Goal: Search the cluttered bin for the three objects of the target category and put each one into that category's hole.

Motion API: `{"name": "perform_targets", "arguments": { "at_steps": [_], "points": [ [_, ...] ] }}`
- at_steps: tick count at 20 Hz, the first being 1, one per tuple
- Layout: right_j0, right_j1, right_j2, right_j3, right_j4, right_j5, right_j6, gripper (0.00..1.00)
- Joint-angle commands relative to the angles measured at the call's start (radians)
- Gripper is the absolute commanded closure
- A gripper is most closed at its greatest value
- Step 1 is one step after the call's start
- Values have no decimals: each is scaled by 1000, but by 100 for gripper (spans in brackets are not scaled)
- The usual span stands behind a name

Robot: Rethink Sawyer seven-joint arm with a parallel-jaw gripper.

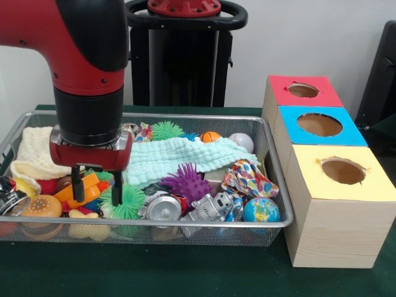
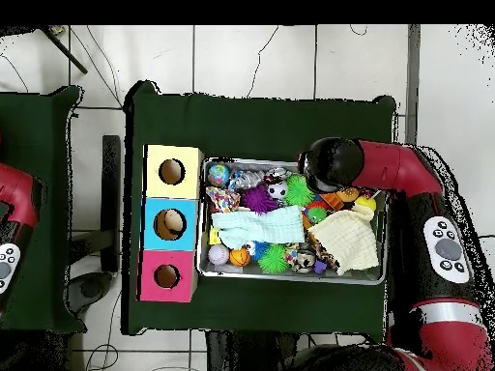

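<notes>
The silver wire mesh bin [image 1: 275, 224] sits on the green table, full of toys and cloths; it also shows in the overhead view [image 2: 290, 279]. My gripper [image 1: 96, 187] hovers above the bin's left part in the front view. Its black fingers [image 1: 77, 184] stand apart, open, one in front of an orange toy [image 1: 88, 185] and one in front of a green spiky ball [image 1: 128, 202]. Three boxes with round holes stand beside the bin: red top [image 1: 328, 93], blue top [image 1: 291, 117], yellow top [image 1: 374, 185]. In the overhead view the arm's wrist [image 2: 330, 164] hides the gripper.
In the bin lie a purple spiky ball [image 1: 185, 182], a pale green cloth [image 1: 179, 154], a cream cloth [image 1: 34, 151], a globe ball [image 1: 260, 210], a baseball [image 1: 242, 142], a small basketball [image 1: 211, 137], a silver robot toy [image 1: 210, 209], a burger toy [image 1: 41, 207] and a patterned cloth [image 1: 247, 179].
</notes>
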Motion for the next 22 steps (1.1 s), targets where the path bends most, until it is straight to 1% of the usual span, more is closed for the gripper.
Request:
{"name": "perform_targets", "arguments": {
  "at_steps": [1, 17, 22],
  "points": [
    [3, 46, -5, 8, -64, -75, -36, 0],
    [11, 84, -26, -12, -76, -113, -43, 0],
    [12, 90, -32, -5, -80, -130, -45, 0]
  ]
}}
